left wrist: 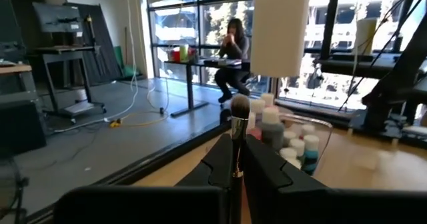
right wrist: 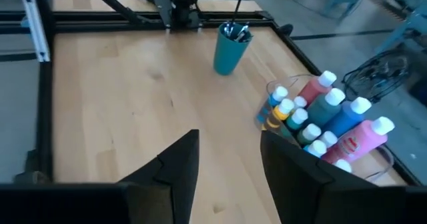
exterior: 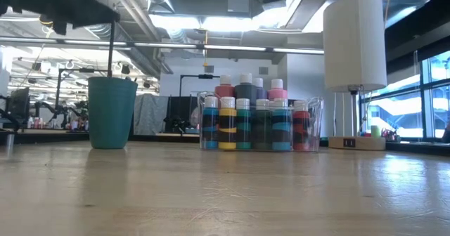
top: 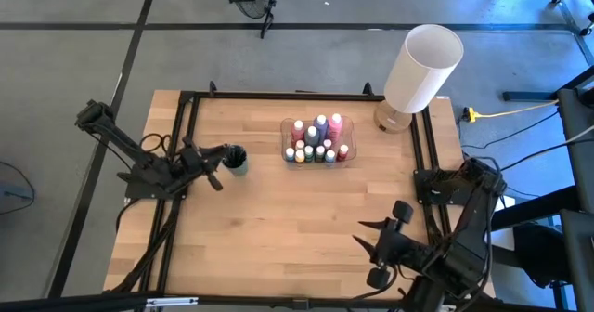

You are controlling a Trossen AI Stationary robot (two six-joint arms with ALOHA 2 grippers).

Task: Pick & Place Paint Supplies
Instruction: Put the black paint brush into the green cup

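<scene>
At 9 o'clock on the counter (top: 278, 210): left pincer (left wrist: 235, 159) clenched on a paintbrush (left wrist: 237, 127) above the teal cup (top: 234, 159).
I see the brush held upright, bristles up; more brushes stand in the cup. Paint bottles (top: 316, 138) sit packed in a clear tray (top: 345, 152) near 12 o'clock, beside the white lamp (top: 422, 68). Right pincer (right wrist: 227, 161) waits at 5 o'clock, released, grasping nothing.

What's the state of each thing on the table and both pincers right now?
Left pincer: shut on a paintbrush, held over the teal cup.
Teal cup: upright, brushes inside.
Paint bottles: upright, capped, grouped in the clear container.
Lamp: upright at the table's far right corner; lit or not, can't tell.
Right pincer: open, empty, near edge.
</scene>
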